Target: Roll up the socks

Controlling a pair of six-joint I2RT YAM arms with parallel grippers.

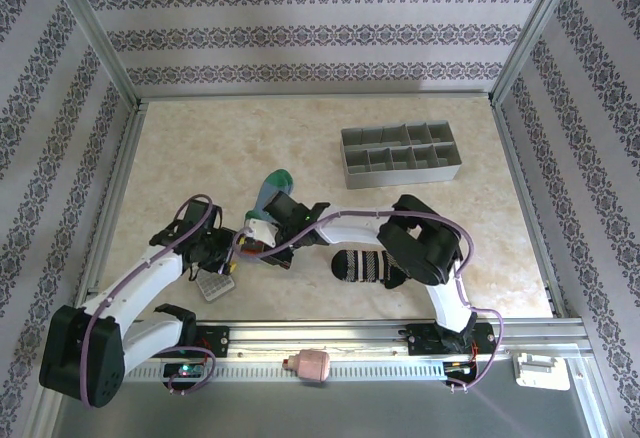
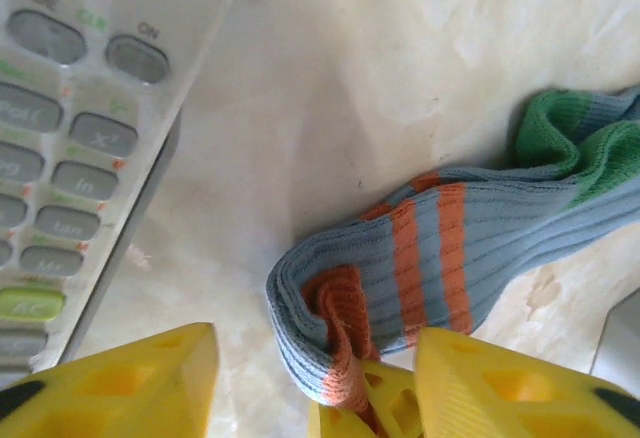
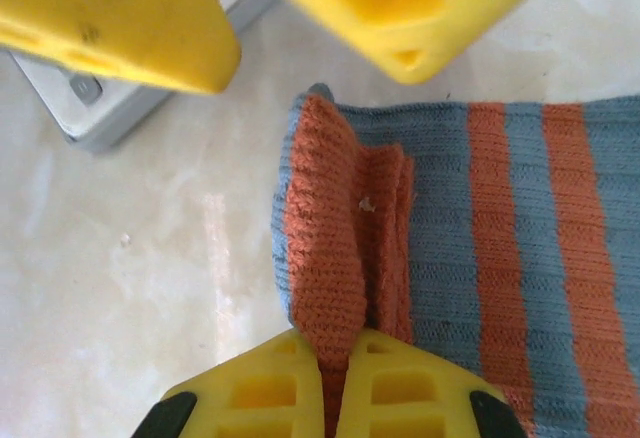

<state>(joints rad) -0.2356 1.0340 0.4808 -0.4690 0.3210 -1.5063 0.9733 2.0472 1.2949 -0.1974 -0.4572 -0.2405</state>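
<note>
- Right gripper (image 3: 335, 363): jaws nearly closed, pinching the bunched orange cuff (image 3: 340, 228) of the blue-grey sock (image 3: 520, 248) at the bottom centre of the right wrist view.
- Left gripper (image 2: 315, 336): jaws partly open with nothing held. The cuff end of the sock lies beyond its fingers (image 2: 130, 388).
- Right arm (image 1: 350, 224): folded at the elbow on the right of the top view, forearm reaching left to frame centre.
- Left arm (image 1: 140, 293): runs from the lower left up and right, meeting the right gripper at centre.
- Blue-grey sock: lies flat on the table (image 1: 200, 148). In the top view its long axis runs from the grippers upward, green toe (image 1: 278, 180) uppermost.
- Black-and-white striped sock (image 1: 362, 266): lower centre-right, beside the right arm.
- Calculator (image 2: 60, 158): upper left of the left wrist view, near the cuff but not touching it.
</note>
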